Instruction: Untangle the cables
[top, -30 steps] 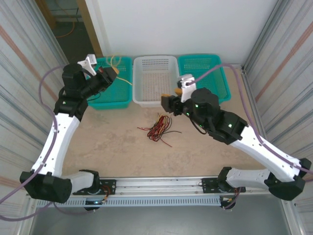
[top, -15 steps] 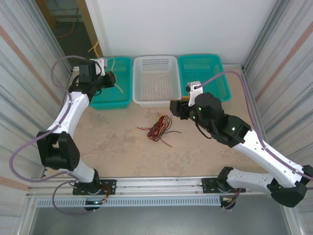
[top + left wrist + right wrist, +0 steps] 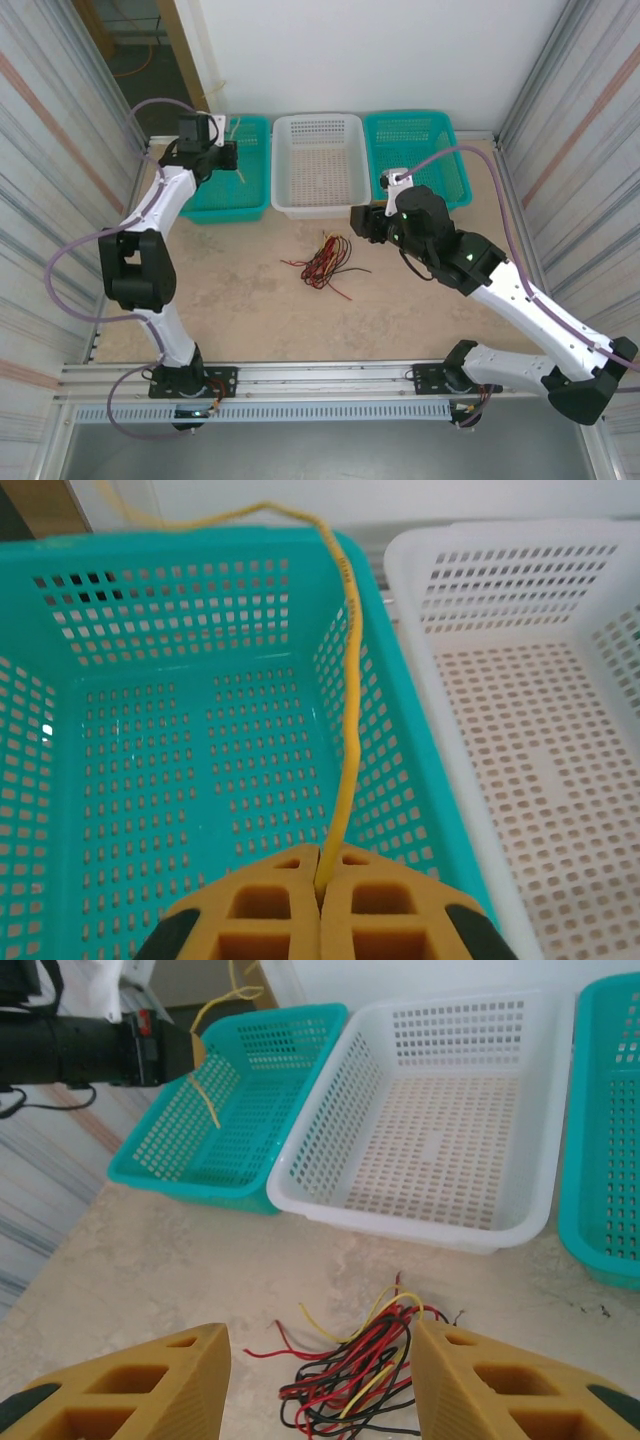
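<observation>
Beige worktop [image 3: 230,290], lit evenly: my left jaws are pressed together on one yellow cable [image 3: 350,640], pinched above the left teal basket [image 3: 200,610], with the strand running up over its far rim. My right jaws stand spread and empty above the tangle [image 3: 358,1372] of red, black and yellow cables, which lies on the worktop in front of the white basket [image 3: 440,1150]. Judgement: one strand is freed and close to binning, but the knot looks intact, so most of the work is left.
</observation>
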Action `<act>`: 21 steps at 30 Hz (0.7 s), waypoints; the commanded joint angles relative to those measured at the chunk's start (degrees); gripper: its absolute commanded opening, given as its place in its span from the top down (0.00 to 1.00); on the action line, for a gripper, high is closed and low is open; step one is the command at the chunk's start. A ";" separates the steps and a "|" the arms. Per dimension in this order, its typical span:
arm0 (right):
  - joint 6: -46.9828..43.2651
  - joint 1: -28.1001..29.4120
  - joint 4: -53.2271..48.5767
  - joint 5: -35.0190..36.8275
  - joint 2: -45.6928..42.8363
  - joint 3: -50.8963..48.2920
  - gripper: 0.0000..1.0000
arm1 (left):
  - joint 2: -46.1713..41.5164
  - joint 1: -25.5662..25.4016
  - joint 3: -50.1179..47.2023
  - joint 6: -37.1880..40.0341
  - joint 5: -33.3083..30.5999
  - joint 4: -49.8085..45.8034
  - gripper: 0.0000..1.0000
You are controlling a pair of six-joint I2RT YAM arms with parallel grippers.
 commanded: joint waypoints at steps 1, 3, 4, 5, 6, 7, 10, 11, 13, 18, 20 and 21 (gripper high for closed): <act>1.47 -0.75 -0.27 -1.57 0.17 0.00 0.50 | 0.52 -0.37 -2.24 1.43 -2.07 2.04 1.00; 1.56 -1.19 -0.24 -1.98 0.40 -0.09 0.50 | 1.18 -0.33 -3.05 1.51 -2.71 2.67 1.00; 1.64 -1.32 -0.24 -2.16 0.52 -0.09 0.50 | 1.73 -0.35 -2.98 1.44 -3.27 2.54 1.00; 1.67 -1.49 -0.24 -2.34 0.69 -0.09 0.50 | 2.43 -0.35 -2.60 1.07 -4.10 1.99 0.88; 1.69 -1.54 -0.24 -2.47 0.73 -0.09 0.50 | 2.97 -0.33 -2.30 0.78 -4.45 1.40 0.69; 1.71 -1.57 -0.31 -2.61 0.88 0.04 0.50 | 3.31 -0.34 -2.20 0.60 -4.50 1.11 0.57; 1.67 -1.67 -0.59 -2.56 0.90 0.26 0.50 | 3.01 -0.50 -3.70 -0.22 -4.18 2.18 0.38; 1.74 -1.76 -0.69 -2.50 0.88 0.30 0.50 | 2.68 -0.66 -4.39 -0.40 -4.13 2.78 0.34; 1.80 -1.70 -0.81 -2.47 0.88 0.17 0.50 | 2.20 -1.09 -4.87 -0.37 -4.19 3.11 0.32; 2.50 -1.77 -1.32 -2.78 1.29 0.00 0.50 | 0.49 -2.55 -4.57 0.11 -5.77 2.10 0.32; 2.86 -1.77 -2.89 -2.50 2.18 0.23 0.50 | -1.63 -3.25 -4.78 0.03 -7.93 2.05 0.32; 3.16 -1.77 -3.95 -2.48 2.75 0.41 0.49 | -2.93 -3.68 -4.91 0.02 -9.47 1.97 0.32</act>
